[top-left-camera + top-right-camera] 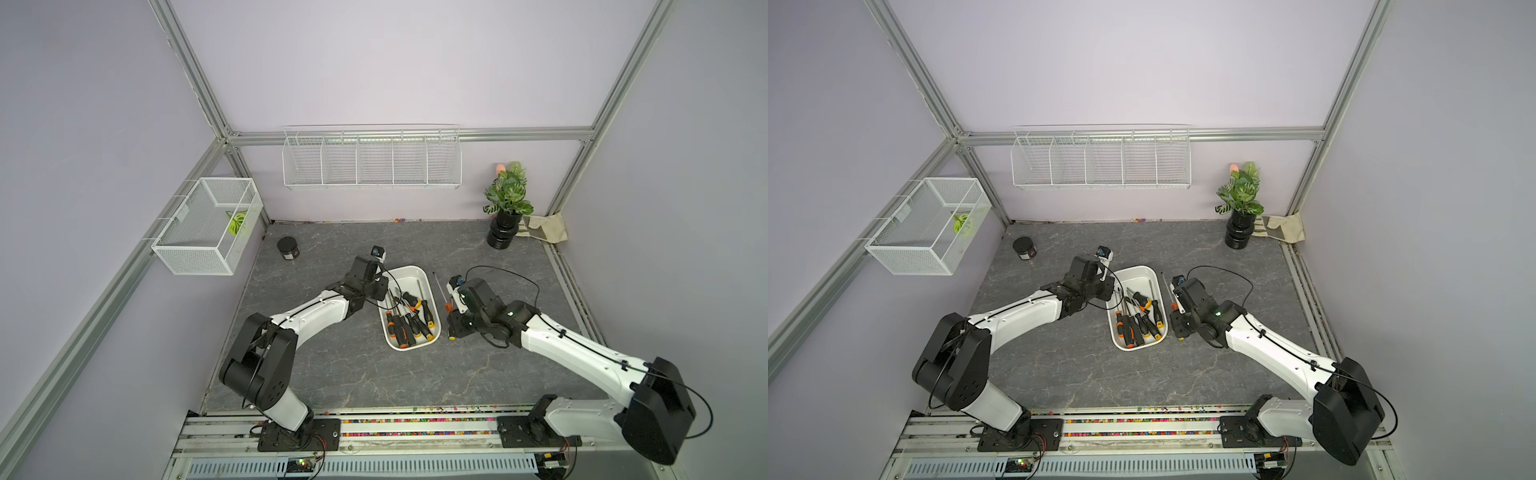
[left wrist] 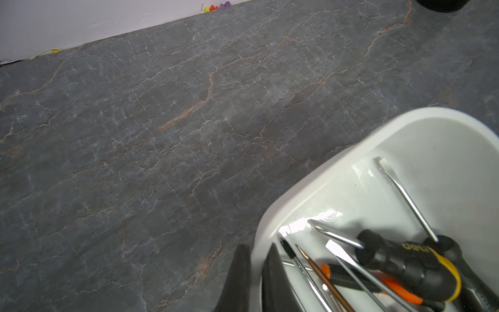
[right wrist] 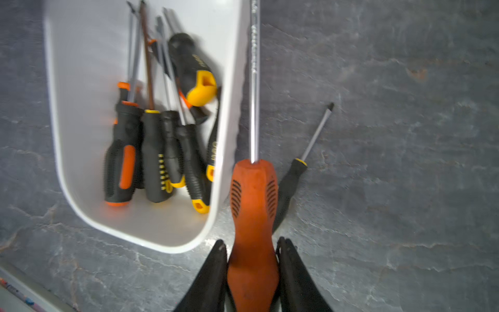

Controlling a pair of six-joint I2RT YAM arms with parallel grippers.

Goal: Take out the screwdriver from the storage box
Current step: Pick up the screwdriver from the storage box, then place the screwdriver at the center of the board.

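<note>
One screwdriver (image 3: 252, 202) gripped: right end effector (image 3: 251, 241) | left end effector (image 2: 259, 246) pinches storage box (image 2: 332, 164) | marbled tabletop (image 2: 162, 135), lilac walls (image 1: 374, 62)

Storage box (image 1: 405, 278): far half open, near half packed with screwdrivers (image 1: 409, 322). Left gripper (image 2: 255, 270) pinches its left wall. Right flank taken by right gripper (image 3: 251, 241), orange-handled screwdriver (image 3: 252, 202), small black-handled screwdriver (image 3: 290, 181). Tabletop (image 1: 353, 374) in front open.

White arms (image 1: 316, 311), black joints (image 1: 257, 365) and fingers (image 3: 208, 278)
</note>
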